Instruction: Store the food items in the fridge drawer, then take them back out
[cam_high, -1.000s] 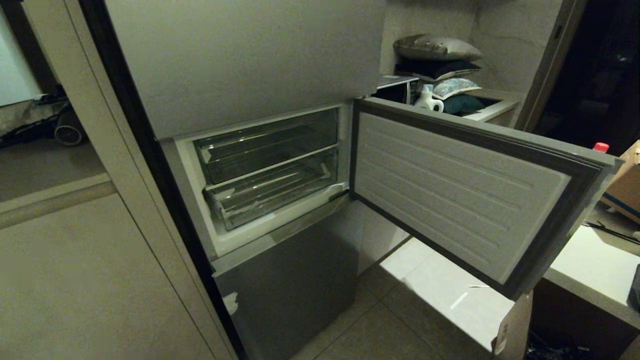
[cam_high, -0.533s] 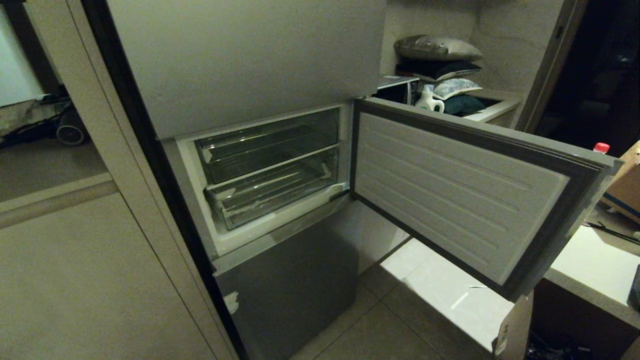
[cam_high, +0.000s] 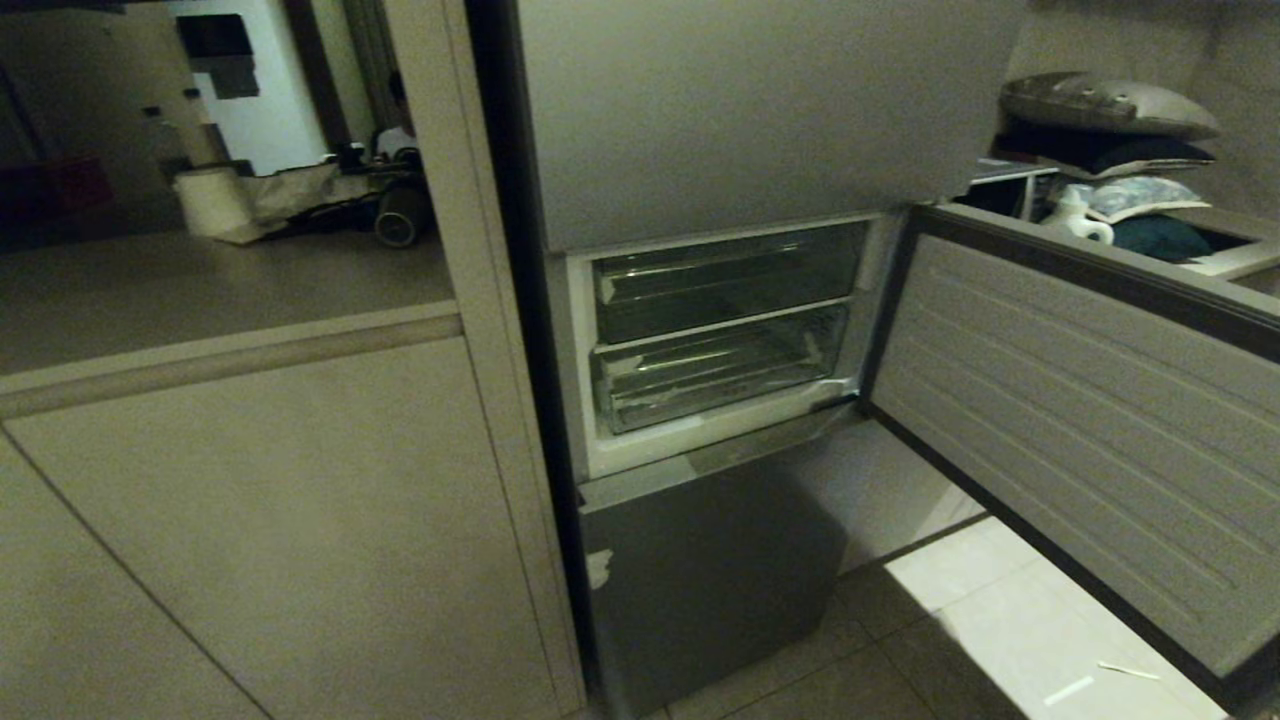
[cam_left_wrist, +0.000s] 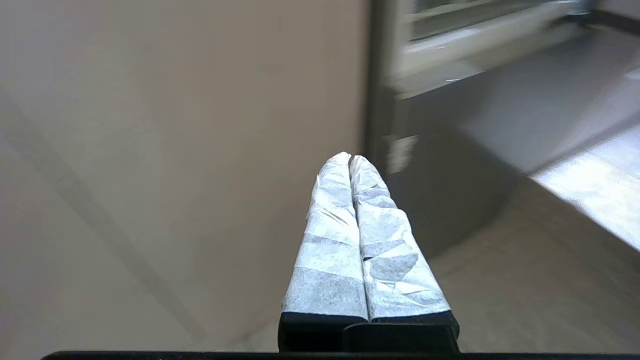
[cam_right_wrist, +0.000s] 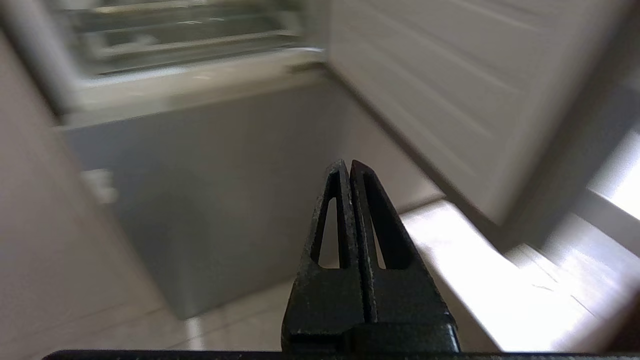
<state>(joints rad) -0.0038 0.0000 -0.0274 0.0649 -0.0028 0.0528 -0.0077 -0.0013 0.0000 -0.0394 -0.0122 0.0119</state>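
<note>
The fridge stands with its middle door (cam_high: 1080, 420) swung open to the right. Inside sit two clear plastic bins; the lower one, the fridge drawer (cam_high: 720, 375), has a ridged floor and white tape scraps on its front and is pushed in. Food items are out of view. My left gripper (cam_left_wrist: 349, 156), wrapped in white tape, is shut and empty, pointing at the beige cabinet beside the fridge. My right gripper (cam_right_wrist: 348, 162) is shut and empty, low before the grey lower door (cam_right_wrist: 210, 200). Neither arm shows in the head view.
A tall beige cabinet panel (cam_high: 250, 520) fills the left. Pillows (cam_high: 1105, 105) and a white jug (cam_high: 1078, 217) lie behind the open door. Light floor tiles (cam_high: 1010, 620) run under the door. A paper roll (cam_high: 208, 200) and a wheeled thing (cam_high: 400, 228) sit far back left.
The whole head view has shifted: the fridge now sits further right in the picture and more of the room at the left shows. The camera moved, not the fridge.
</note>
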